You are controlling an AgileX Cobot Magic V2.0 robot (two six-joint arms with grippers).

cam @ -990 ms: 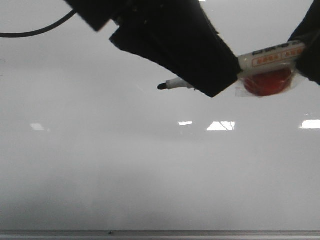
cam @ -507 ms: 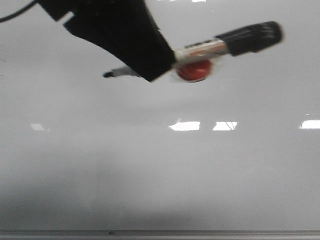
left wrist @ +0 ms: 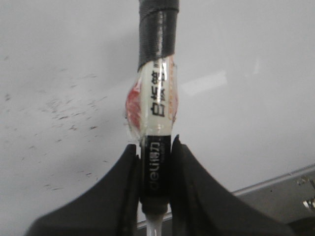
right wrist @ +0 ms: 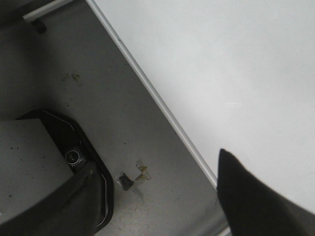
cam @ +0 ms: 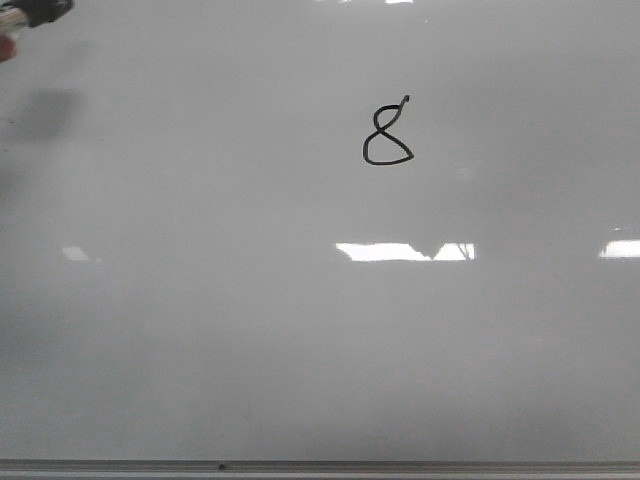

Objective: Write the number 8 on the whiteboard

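The whiteboard (cam: pixel 200 330) fills the front view. A black number 8 (cam: pixel 386 136) stands on it, right of centre in the upper part, with a short tail at its upper right. My left gripper (left wrist: pixel 155 160) is shut on a black-and-white marker (left wrist: pixel 157 101) that has a red lump taped to its side. The marker's black end (cam: pixel 38 9) and part of the red lump show at the front view's top left corner. My right gripper (right wrist: pixel 156 161) is open and holds nothing, over the grey tabletop beside the whiteboard's edge strip (right wrist: pixel 162 105).
A thin grey metal strip (cam: pixel 320 466) runs along the board's near edge. Faint ink specks (left wrist: pixel 64 113) mark the board under the left wrist. A black-rimmed grey block (right wrist: pixel 44 162) lies on the tabletop (right wrist: pixel 123 147) near the right gripper.
The left arm with the marker has swept left and up, almost out of the front view. The number 8 it covered now shows.
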